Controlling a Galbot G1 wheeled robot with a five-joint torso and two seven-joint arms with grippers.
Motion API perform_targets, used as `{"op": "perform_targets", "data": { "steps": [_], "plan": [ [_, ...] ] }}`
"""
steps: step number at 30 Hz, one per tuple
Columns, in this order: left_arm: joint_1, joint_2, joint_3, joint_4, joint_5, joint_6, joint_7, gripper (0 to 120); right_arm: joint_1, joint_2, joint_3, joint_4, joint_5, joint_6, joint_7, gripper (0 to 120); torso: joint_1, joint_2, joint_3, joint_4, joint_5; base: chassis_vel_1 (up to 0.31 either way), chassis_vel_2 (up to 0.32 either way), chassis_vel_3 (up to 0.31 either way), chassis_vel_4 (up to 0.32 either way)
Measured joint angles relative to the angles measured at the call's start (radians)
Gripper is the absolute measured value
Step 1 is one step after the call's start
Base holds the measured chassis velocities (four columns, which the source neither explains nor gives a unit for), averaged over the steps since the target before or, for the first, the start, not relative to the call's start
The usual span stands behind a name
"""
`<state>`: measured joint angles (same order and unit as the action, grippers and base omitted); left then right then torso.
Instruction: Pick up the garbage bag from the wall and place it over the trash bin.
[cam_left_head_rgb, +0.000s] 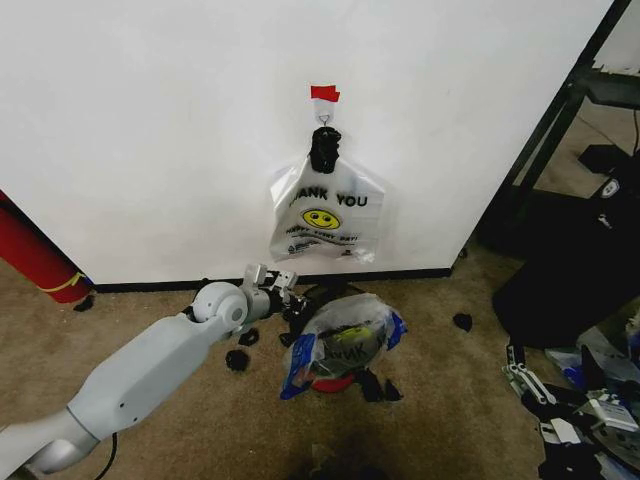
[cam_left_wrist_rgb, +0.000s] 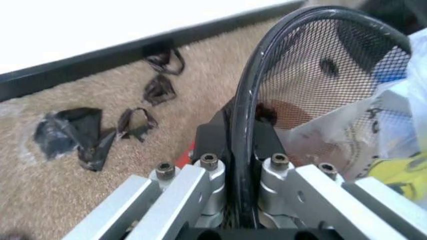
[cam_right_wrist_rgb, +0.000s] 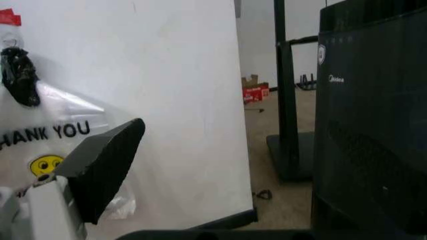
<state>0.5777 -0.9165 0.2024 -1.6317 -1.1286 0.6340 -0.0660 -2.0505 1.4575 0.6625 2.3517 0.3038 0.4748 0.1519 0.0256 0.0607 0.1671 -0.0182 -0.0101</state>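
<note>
The left gripper is clamped on the black wire rim of the trash bin, one finger on each side. The garbage bag with blue panels drapes over the bin on the carpet, just off the black baseboard. Beyond, a "THANK YOU" bag hangs on the wall. The right gripper faces that wall; it is fully open.

"THANK YOU" above a yellow smiley on the white hanging bag, "Midea" on the black appliance
</note>
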Motion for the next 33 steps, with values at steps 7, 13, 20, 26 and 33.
{"op": "perform_targets", "data": {
  "steps": [7,13,20,26,33],
  "plan": [
    [0.139,0.017,-0.162,-0.174,-0.198,-0.02,-0.303,2,0.024,-0.011,-0.016,-0.007,0.006,-0.042,0.013,100,0.0,0.0,0.0,0.0002,0.0001,0.0,0.0,0.0,0.0],
    [0.286,0.039,-0.257,-0.31,-0.223,-0.093,-0.475,2,0.058,-0.025,-0.026,-0.018,0.007,-0.097,0.026,100,0.0,0.0,0.0,0.0002,0.0001,0.0,0.0,0.0,0.0],
    [0.403,0.004,-0.303,-0.377,-0.167,-0.193,-0.611,2,0.087,-0.038,-0.038,-0.043,-0.007,-0.132,0.032,100,0.0,0.0,0.0,0.0001,0.0001,0.0,0.0,0.0,0.0],
    [0.47,-0.088,-0.299,-0.406,-0.129,-0.274,-0.759,2,0.102,-0.049,-0.05,-0.042,-0.011,-0.166,0.048,100,0.0,0.0,0.0,0.0001,0.0001,0.0,0.0,0.0,0.0],
    [0.514,-0.188,-0.289,-0.392,-0.048,-0.35,-0.807,2,0.109,-0.061,-0.051,-0.042,-0.017,-0.182,0.061,100,0.0,0.0,0.0,0.0,0.0002,0.0,0.0,0.0,0.0]
  ]
}}
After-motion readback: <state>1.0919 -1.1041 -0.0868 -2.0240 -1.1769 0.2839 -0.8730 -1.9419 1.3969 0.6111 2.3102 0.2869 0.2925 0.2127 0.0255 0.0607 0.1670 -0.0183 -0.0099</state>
